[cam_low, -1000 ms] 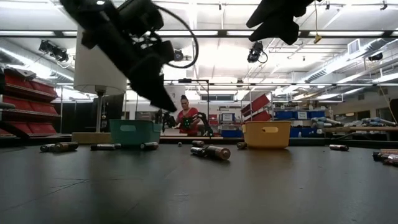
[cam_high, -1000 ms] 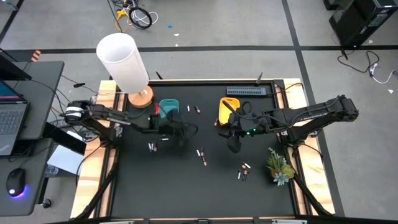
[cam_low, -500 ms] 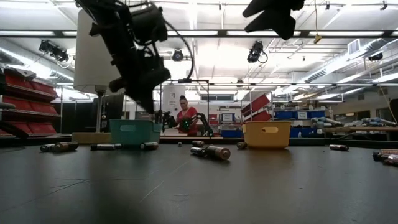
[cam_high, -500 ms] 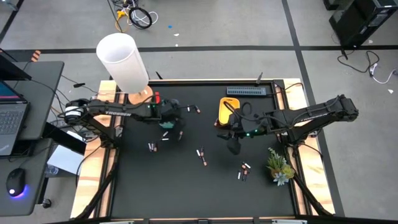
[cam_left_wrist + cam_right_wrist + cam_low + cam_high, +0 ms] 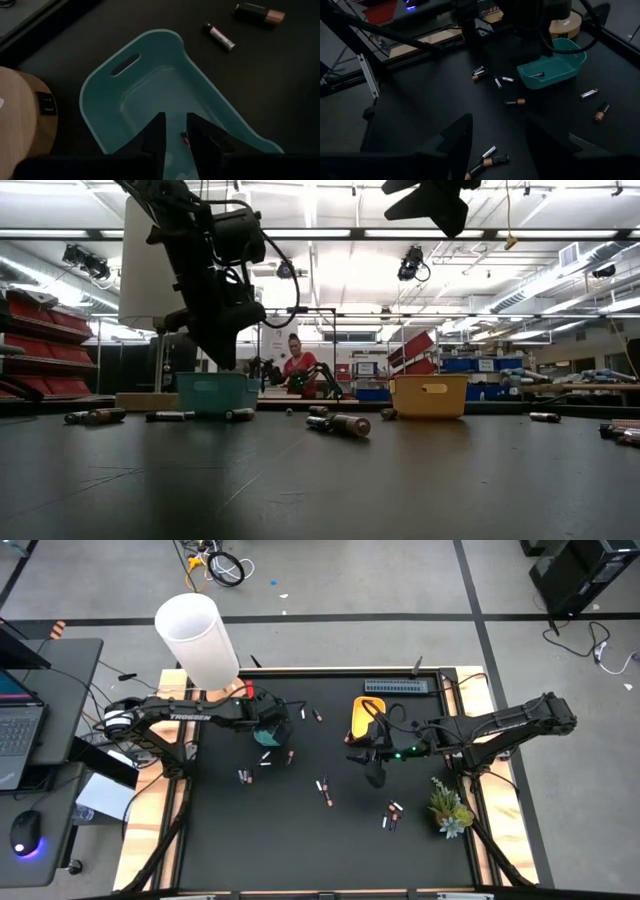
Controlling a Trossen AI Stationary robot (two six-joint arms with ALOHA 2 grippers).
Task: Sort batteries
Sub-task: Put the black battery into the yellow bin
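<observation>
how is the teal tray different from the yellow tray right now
The teal plastic tray sits under the left hand, while the yellow plastic tray lies beside the right arm, not under its hand. A battery shows inside the teal tray; the yellow tray's contents cannot be made out. Both are small rectangular trays with handle slots.

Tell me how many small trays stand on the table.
2: the teal tray lies below the left tool, and the yellow tray stands farther right, at the table's back. None seems hidden.

One camera looked straight down on the table (image 5: 330,840); another sat level at its surface; both showed the teal tray (image 5: 217,392).
</observation>
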